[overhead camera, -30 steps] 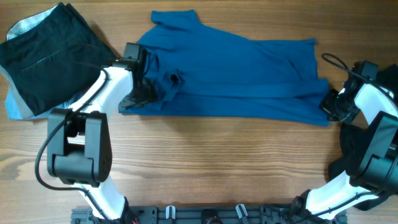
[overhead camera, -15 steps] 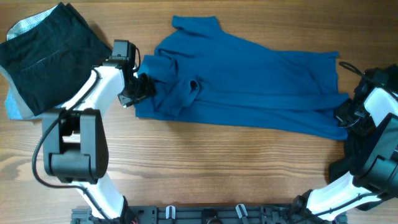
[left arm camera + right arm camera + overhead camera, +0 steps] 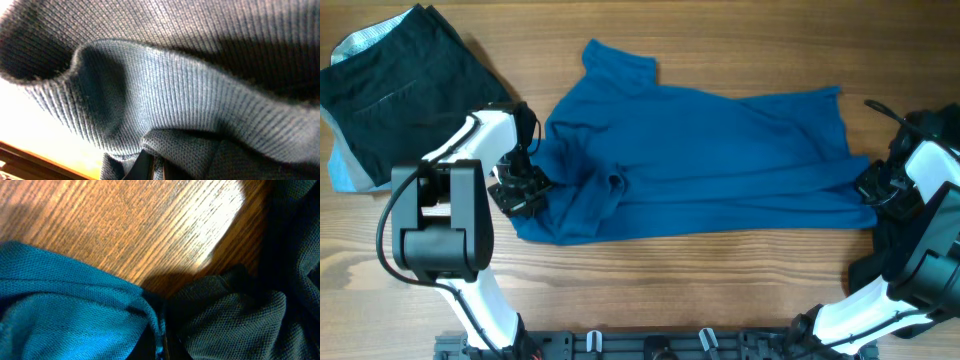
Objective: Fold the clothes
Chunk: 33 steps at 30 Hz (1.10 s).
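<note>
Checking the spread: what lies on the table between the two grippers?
In the overhead view, only the blue knit shirt spans from left gripper to right gripper.

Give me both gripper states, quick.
Left gripper: closed, holding the blue shirt at its left edge.
Right gripper: closed, holding the same shirt at its right edge.

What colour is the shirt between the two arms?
The shirt is plain blue, no print; overhead view shows it best.

wood table (image 3: 720, 290), blue shirt (image 3: 720, 150), blk pants (image 3: 390, 90)
</note>
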Each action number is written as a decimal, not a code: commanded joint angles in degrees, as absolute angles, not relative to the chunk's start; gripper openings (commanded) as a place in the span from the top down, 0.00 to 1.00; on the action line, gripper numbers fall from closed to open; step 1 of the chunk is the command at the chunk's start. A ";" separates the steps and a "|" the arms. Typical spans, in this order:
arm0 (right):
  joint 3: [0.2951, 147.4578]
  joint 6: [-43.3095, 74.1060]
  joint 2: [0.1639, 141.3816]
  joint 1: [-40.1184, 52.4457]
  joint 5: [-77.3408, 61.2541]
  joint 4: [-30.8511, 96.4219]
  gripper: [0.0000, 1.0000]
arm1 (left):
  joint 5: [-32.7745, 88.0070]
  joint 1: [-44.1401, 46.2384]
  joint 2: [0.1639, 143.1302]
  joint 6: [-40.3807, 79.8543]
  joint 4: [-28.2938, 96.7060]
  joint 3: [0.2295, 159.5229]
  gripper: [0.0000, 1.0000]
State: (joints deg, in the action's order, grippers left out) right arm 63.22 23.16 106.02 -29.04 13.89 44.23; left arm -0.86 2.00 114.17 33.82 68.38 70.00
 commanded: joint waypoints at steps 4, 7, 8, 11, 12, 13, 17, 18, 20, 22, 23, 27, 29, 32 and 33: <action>68.07 23.97 105.58 -29.28 12.78 49.52 0.92 | -2.66 1.26 106.96 36.40 68.27 69.87 0.65; 73.97 23.64 101.21 -29.28 9.06 53.25 0.35 | 0.89 1.26 98.83 29.06 63.00 72.01 0.28; 75.53 22.02 99.50 -29.28 6.79 53.43 0.31 | 5.52 1.26 96.75 23.20 58.24 72.07 0.22; 76.69 15.64 95.53 -29.26 -3.03 52.75 0.30 | 12.21 1.26 95.13 16.45 44.64 72.10 0.11; 76.66 11.97 94.39 -29.21 -9.28 52.90 0.29 | 14.37 1.32 95.81 16.45 37.91 72.10 0.09; 76.66 10.59 94.21 -29.15 -12.43 53.34 0.28 | 15.55 1.56 96.60 16.45 33.71 72.10 0.09; 76.44 10.52 94.24 -28.97 -15.59 57.06 0.28 | 17.12 4.21 102.26 16.45 13.85 72.14 0.09; 76.44 10.50 94.24 -28.67 -15.59 57.65 0.28 | 17.15 4.99 104.12 16.45 10.66 72.14 0.09; 76.44 10.44 94.24 -27.92 -15.57 58.81 0.27 | 17.12 6.48 108.90 16.45 3.90 72.53 0.09; 76.44 10.46 94.24 -27.11 -15.55 59.96 0.27 | 17.12 7.29 113.91 16.45 2.20 75.50 0.09; 76.42 10.55 94.26 -26.52 -15.57 60.14 0.27 | 17.12 7.57 116.79 16.43 1.83 77.82 0.08; 76.44 10.55 94.26 -23.49 -15.55 61.17 0.27 | 17.06 8.93 125.54 16.23 -6.02 81.80 0.09; 76.44 10.66 94.26 -22.24 -15.55 60.80 0.27 | 15.49 9.65 128.16 16.25 -8.54 81.80 0.12; 76.44 10.72 94.28 -20.71 -15.55 60.14 0.27 | 15.40 10.52 130.61 16.27 -10.24 81.78 0.32; 76.44 10.83 94.28 -20.12 -15.55 60.23 0.27 | 15.40 11.11 131.07 16.27 -10.52 81.78 0.39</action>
